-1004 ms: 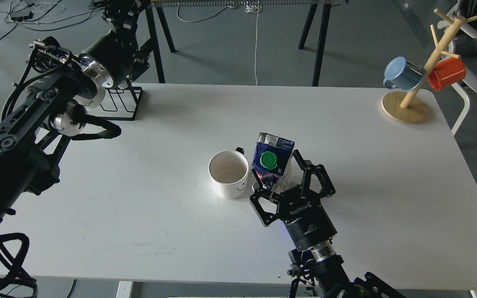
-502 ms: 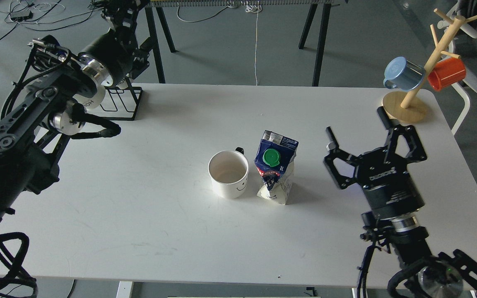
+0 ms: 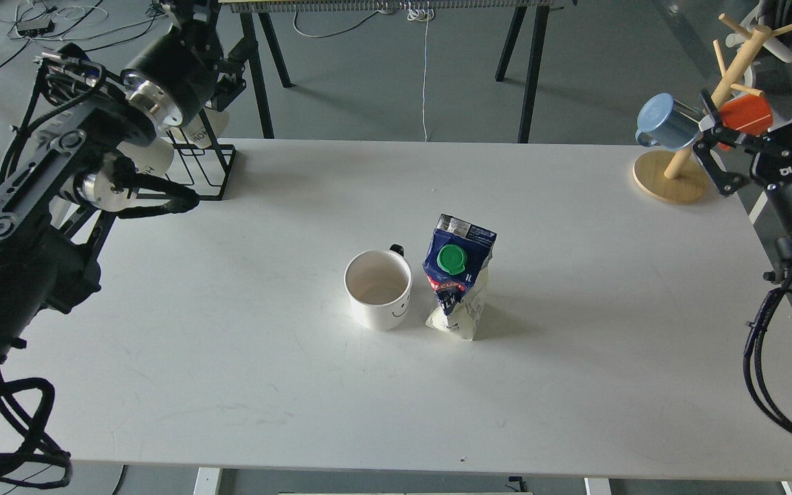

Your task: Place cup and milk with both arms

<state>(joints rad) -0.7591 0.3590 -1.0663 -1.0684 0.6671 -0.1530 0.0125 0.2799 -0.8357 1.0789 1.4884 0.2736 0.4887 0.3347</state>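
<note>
The cup (image 3: 377, 289), a white mug with a black handle and a smiley face, stands upright at the table's middle. The milk (image 3: 458, 275), a dark blue and white carton with a green cap, stands just right of it, close beside it, its lower part crumpled. My right gripper (image 3: 767, 120) is at the far right edge, open and empty, far from the carton and close to the mug tree. My left gripper (image 3: 190, 17) is at the top left, above the wire rack; its fingers cannot be told apart. Neither gripper touches the cup or the milk.
A wooden mug tree (image 3: 671, 179) with a blue mug (image 3: 664, 120) and an orange mug (image 3: 746, 113) stands at the back right corner, beside my right gripper. A black wire rack (image 3: 200, 172) with a cream mug (image 3: 207, 127) stands at the back left.
My right gripper has let go of the milk and drawn back to the right, up to the mug tree. The carton stays standing. The left arm rose slightly.
</note>
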